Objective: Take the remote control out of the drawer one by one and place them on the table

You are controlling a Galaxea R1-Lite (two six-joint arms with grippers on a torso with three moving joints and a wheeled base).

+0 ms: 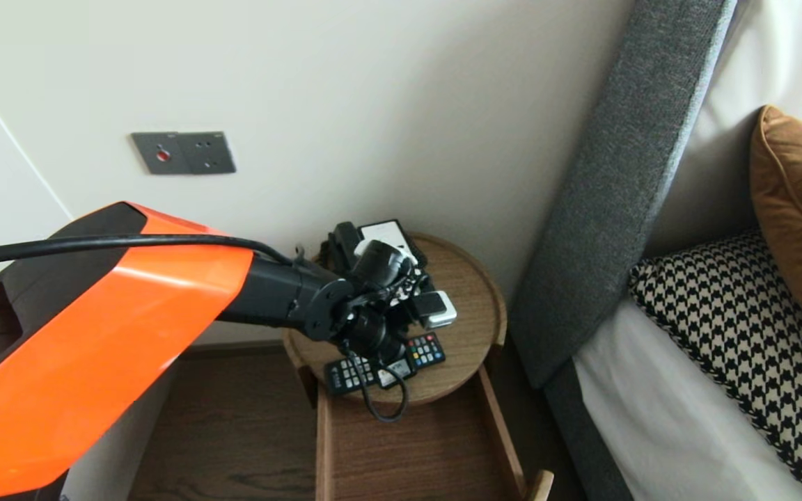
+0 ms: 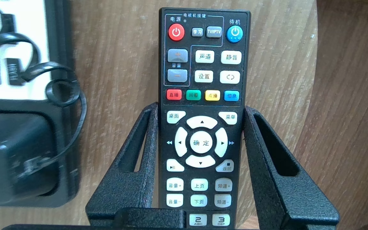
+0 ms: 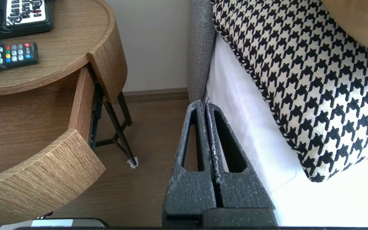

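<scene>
**Head view.** The left gripper (image 1: pixel 386 362) reaches over the round side table (image 1: pixel 474 292) and comes down on the remote (image 1: pixel 429 350). The remote lies flat at the table's near edge, just above the open drawer (image 1: pixel 408 452). A desk phone (image 1: pixel 390 235) sits at the far side, and only bare table lies between the two. With the remote this close to the rim, I would judge that any lift should go straight up with the wrist level, so the body does not scrape the raised lip.

**Left wrist view.** The fingers (image 2: pixel 139 153) are clamped on the remote's two long edges at about the direction ring. That is close to mid-length, which looks like a balanced place to hold it. The sides are thin, smooth plastic, so even pressure from both pads likely matters more than force.

The remote is slim and black:
- a red power key and a blue standby key at the top
- a row of red, green, yellow and blue keys
- white keys with Chinese labels, and a round pad at the centre

**Right wrist view.** The right gripper (image 3: pixel 205 103) hangs low beside the bed, next to the houndstooth pillow (image 3: pixel 299 80). Its fingers are pressed together on nothing. The remote shows far off to the left on the table top.
</scene>
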